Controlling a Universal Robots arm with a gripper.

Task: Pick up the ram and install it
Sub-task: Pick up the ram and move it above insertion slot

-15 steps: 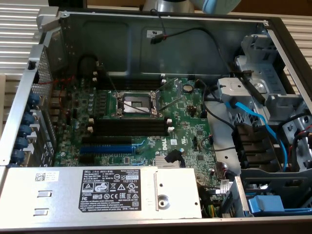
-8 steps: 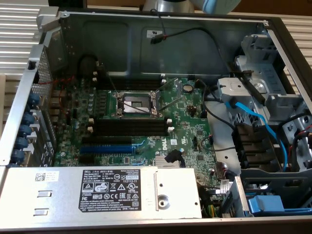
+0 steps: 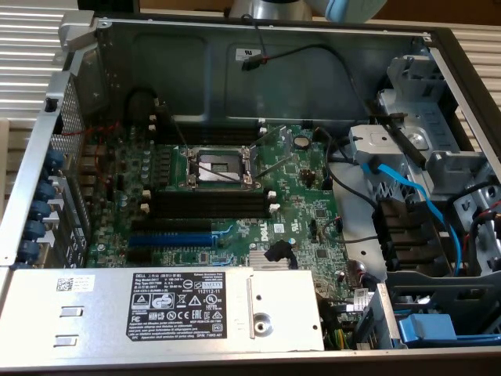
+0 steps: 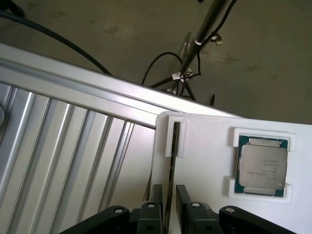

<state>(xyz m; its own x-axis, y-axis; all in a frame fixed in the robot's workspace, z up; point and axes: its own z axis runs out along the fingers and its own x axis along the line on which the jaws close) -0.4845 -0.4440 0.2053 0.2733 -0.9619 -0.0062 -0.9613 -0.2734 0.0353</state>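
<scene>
The ram (image 4: 173, 146) stands on its edge in a slot of a white holder (image 4: 204, 141), seen edge-on as a thin dark strip. My gripper (image 4: 168, 189) straddles it, one dark finger (image 4: 156, 195) on each side and a narrow gap left on both sides, so it is open and not clamped. In the exterior view the open computer case shows the motherboard with its long black memory slots (image 3: 207, 205), which hold nothing.
A processor chip (image 4: 261, 165) sits in another pocket of the white holder, which rests on a ribbed metal tabletop (image 4: 58, 146). In the case are the CPU socket (image 3: 218, 164), a blue expansion slot (image 3: 171, 239), the power supply (image 3: 180, 309), and drive bays with blue cables (image 3: 407, 188).
</scene>
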